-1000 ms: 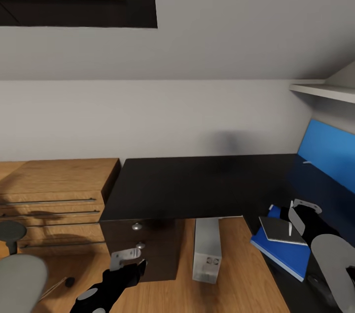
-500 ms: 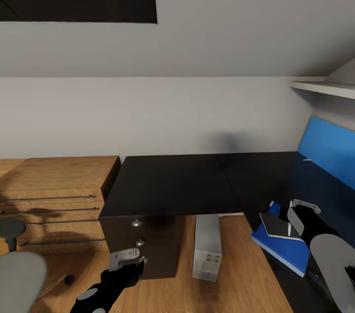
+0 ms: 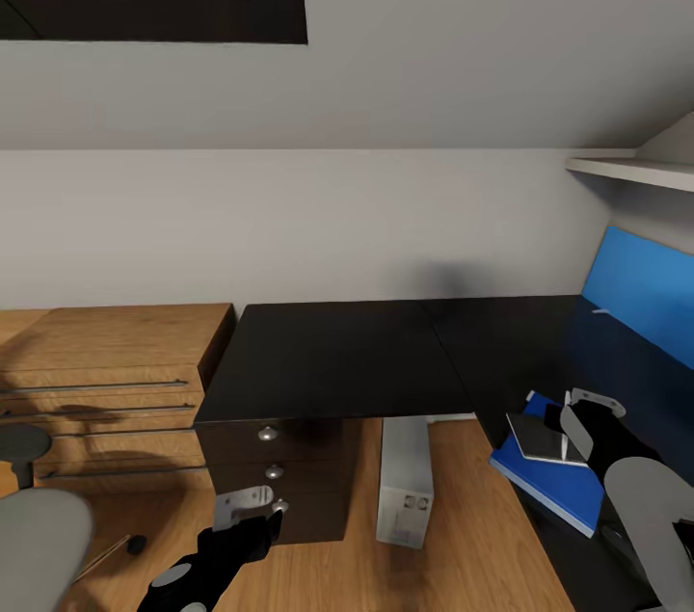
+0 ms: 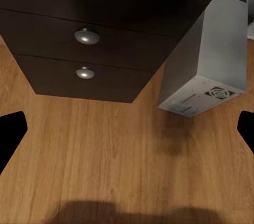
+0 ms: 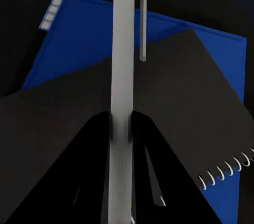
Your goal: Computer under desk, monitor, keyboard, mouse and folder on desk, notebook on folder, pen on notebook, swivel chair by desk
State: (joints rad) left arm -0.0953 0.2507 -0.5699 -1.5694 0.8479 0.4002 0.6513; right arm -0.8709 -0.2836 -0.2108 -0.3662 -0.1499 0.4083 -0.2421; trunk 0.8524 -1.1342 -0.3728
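At the right end of the long black-topped desk (image 3: 337,357), my right pincer (image 5: 120,129) is clamped on the thin white pen (image 5: 123,65), its two black fingers (image 5: 87,160) pressing the barrel from both sides. The pen has a clip near its far end and stands over one dark-covered spiral notebook (image 5: 174,108), whose wire coils show along one edge. The notebook lies askew on one flat bright blue folder (image 5: 84,39), which has a row of small pale squares at one corner; I can read no writing on any of them. In the head view the folder (image 3: 554,487) lies on the desk's dark right wing, with the notebook (image 3: 538,437) on it and my right pincer (image 3: 578,419) just above.

One small light grey tower computer (image 3: 405,482) stands on the wooden floor under the desk, beside the dark drawers; its end face (image 4: 198,97) has a vent and ports, too small to read. Three round silver knobs (image 3: 275,472) show on the drawers. My left pincer (image 3: 253,501) hangs wide open near the lowest knob, holding nothing. A light wooden dresser (image 3: 106,390) with four long bar handles stands left of the desk.
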